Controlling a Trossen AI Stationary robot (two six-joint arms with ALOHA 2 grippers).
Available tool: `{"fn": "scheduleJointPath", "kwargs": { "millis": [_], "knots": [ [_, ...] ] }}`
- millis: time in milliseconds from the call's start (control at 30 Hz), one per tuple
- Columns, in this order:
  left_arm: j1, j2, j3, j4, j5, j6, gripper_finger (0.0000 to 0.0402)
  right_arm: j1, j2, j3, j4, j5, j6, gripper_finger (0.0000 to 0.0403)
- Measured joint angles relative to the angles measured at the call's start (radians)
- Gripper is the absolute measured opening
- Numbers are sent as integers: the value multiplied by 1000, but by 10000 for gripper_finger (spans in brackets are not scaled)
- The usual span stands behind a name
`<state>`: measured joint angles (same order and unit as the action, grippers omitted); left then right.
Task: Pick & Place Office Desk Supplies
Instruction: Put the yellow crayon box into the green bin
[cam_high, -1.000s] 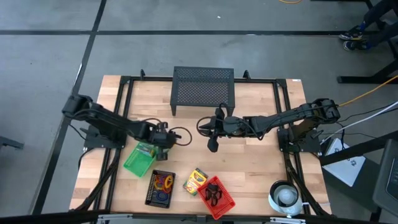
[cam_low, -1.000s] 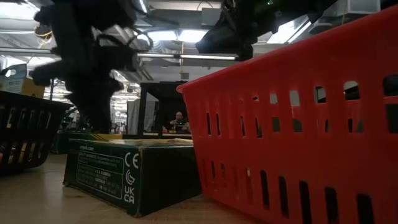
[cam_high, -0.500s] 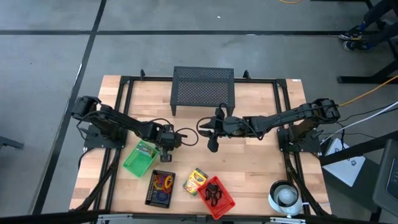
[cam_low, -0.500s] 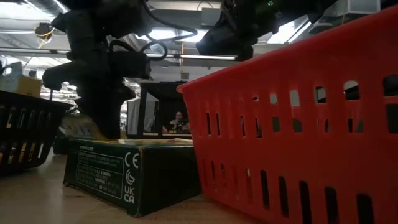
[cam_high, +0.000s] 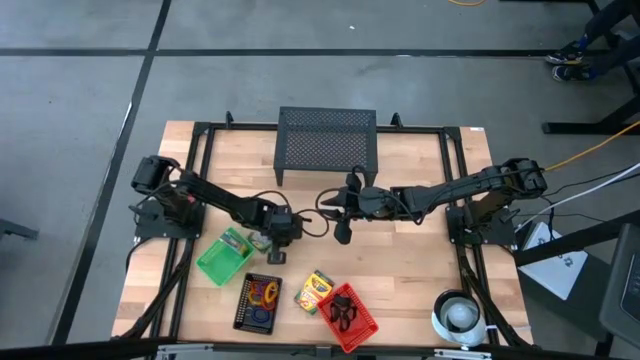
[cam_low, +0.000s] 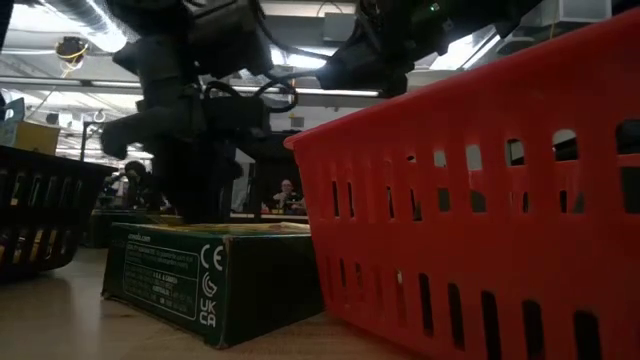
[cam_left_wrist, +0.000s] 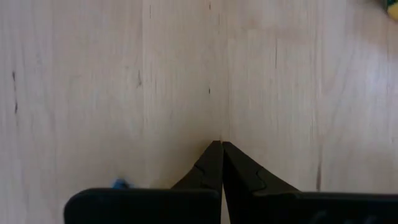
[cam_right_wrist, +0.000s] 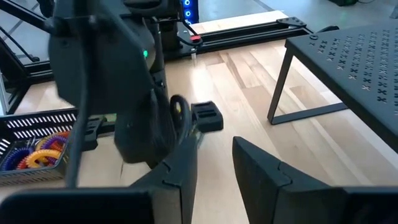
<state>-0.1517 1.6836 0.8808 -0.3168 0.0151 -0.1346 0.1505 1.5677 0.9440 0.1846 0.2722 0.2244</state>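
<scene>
**Both Arms Over Mid-Table, Supplies at Front Edge**

The left gripper (cam_high: 277, 256) points down at bare wood with both fingers pressed together, holding nothing. The right gripper (cam_high: 342, 236) hovers near the table centre, its 2 fingers (cam_right_wrist: 258, 168) parted around nothing. The crayon box (cam_high: 314, 291) lies between the black tray of rings (cam_high: 259, 302) and the red basket (cam_high: 360, 322) of clips (cam_high: 342, 310).

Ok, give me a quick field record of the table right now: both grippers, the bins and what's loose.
left gripper: shut, empty, over bare wood between green bin and crayon box
right gripper: open, empty, hovering mid-table in front of mesh stand
green bin: holds a yellow-green box
black bin: coloured rings inside
red basket: black clips inside
crayon box: loose, beside red basket
white roll: front right corner
</scene>
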Motion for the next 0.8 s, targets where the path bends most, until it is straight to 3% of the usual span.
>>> {"fn": "scheduleJointPath", "kwargs": {
  "millis": [367, 800],
  "knots": [
    [18, -25, 65, -57, -78, 42, 1, 0, 0, 0, -4, 0, -5, 105],
    [19, -174, 73, -522, -184, -64, 2, 1, 0, 0, -30, -1, -5, 105]
  ]
}}
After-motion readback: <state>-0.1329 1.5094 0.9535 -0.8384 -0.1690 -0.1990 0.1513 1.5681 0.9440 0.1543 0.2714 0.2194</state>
